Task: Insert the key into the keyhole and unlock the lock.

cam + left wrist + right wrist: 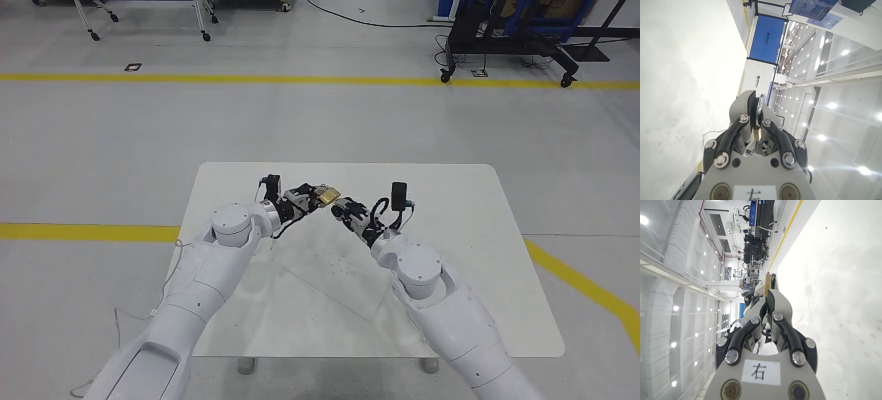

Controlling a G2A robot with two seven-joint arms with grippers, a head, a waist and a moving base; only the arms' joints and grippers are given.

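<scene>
Right now you have the lock (757, 133) lifted off the table (480, 300), which lies below it, with both arms converging on it from opposite sides. Your left gripper (308, 194) has its fingers (745, 106) clamped on the lock. The silver shackle (760, 103) is pinched between the pads, and the brass body sits edge-on behind it, toward the palm. Holding it by the shackle in the air looks meant to fix the lock so the other arm can come at it straight.

Your right gripper (769, 294) is just beside the lock, its fingers pressed together; the thin brass strip that shows past the tips is the lock's body. It shows edge-on, and I can't make out the key itself, so I cannot tell whether its end is in the keyhole. No free length of key shows between the right fingertips and the lock.

My reading is that you are at the lining-up or insertion step, with the turn not yet done. The next move calls for the key's line to match the lock's axis closely. A small tilt could jam it, or twist the lock in the left grip, since a round shackle gives the pads little to bite on.
</scene>
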